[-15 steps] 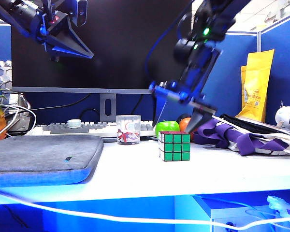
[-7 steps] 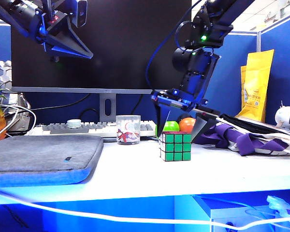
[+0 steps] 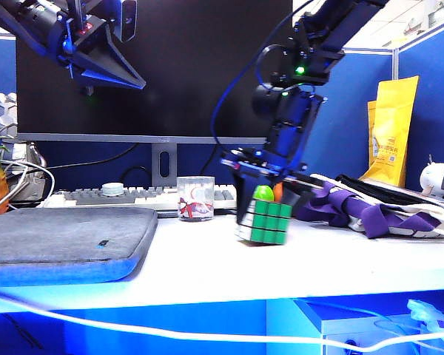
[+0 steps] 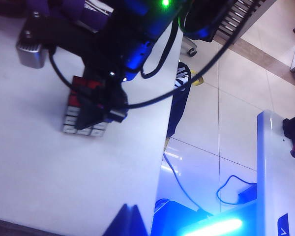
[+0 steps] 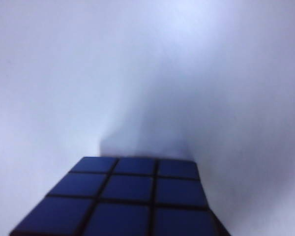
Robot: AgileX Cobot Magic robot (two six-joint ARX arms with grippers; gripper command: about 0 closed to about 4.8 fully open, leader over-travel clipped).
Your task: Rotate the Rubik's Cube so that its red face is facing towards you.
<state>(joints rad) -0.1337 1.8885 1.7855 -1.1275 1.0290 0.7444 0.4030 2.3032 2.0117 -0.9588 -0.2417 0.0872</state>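
I see right gripper (image 3: 263,198) down over the Rubik's Cube (image 3: 264,220), jaws pinching it, cube tilted at counter (image 3: 207,259) centre, green side facing camera. Left gripper (image 3: 107,63) parked high at 10 o'clock, jaws pressed together.

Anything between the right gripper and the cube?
Nothing visible. The right gripper is down over the Rubik's Cube, fingers at its sides; the cube sits tilted. The left gripper hangs high, far off.
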